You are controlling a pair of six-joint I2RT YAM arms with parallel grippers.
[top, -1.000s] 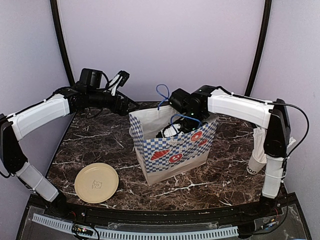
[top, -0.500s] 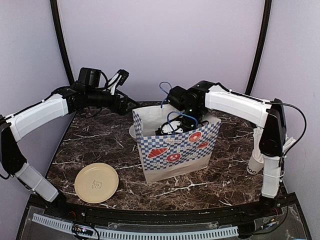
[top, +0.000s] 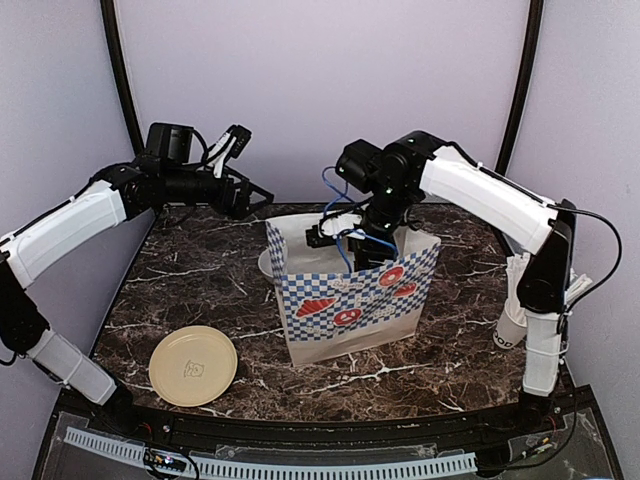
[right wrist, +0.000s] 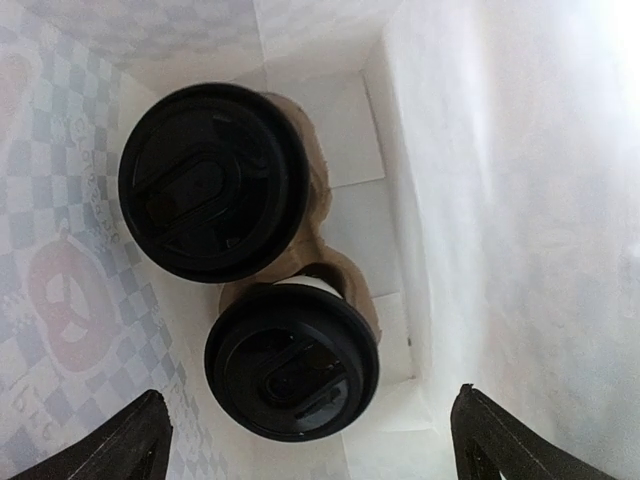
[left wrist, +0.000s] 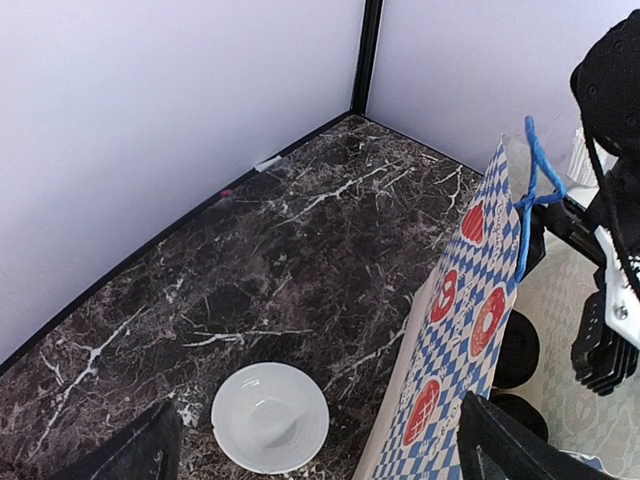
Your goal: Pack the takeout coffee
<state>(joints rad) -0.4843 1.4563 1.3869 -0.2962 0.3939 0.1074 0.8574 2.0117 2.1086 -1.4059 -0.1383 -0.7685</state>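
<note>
Since 2 lidded cups stand inside the bag, beneath the right gripper, wide and empty, the danger is the blue handle catching that wrist on the way out and tipping the bag. The left gripper hangs wide, well apart.

dark marble table (white-veined) against pale lilac walls.

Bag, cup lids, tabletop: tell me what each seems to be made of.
Bag: looks like paper, matte, with printed blue checks and creased folds.
Cup lids: likely moulded plastic, black, with a soft sheen and raised ridges.
Tabletop: dark marble look with white veins; real stone or laminate cannot be told.
</note>
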